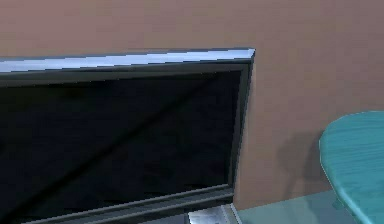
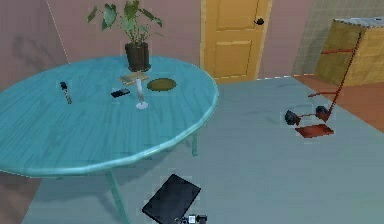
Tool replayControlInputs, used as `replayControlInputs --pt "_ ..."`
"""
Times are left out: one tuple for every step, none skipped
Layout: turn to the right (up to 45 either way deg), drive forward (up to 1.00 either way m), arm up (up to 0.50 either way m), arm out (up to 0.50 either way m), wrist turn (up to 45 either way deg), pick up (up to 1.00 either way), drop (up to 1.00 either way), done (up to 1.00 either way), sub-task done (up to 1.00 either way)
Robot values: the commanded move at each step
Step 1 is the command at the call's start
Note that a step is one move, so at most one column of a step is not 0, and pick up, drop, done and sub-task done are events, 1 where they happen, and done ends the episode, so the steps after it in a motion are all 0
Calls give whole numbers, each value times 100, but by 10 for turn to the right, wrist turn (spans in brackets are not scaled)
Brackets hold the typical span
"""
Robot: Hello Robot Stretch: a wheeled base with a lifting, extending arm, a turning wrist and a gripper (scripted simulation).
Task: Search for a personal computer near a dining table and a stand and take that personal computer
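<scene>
Facing dark screen [image 1: 120, 140] fwd; gripper [image 2: 188, 217] low by dark flat slab [image 2: 170, 198] near teal table [image 2: 60, 130], can't tell if holding anything.

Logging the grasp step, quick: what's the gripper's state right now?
Gripper: cannot be told whether it holds anything; a dark flat slab sits right at its end.
</scene>
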Motion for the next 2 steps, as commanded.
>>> replayControlInputs --pt "0 0 0 0 450 0 0 0 0" --pt "0 0 0 0 450 0 0 0 0"
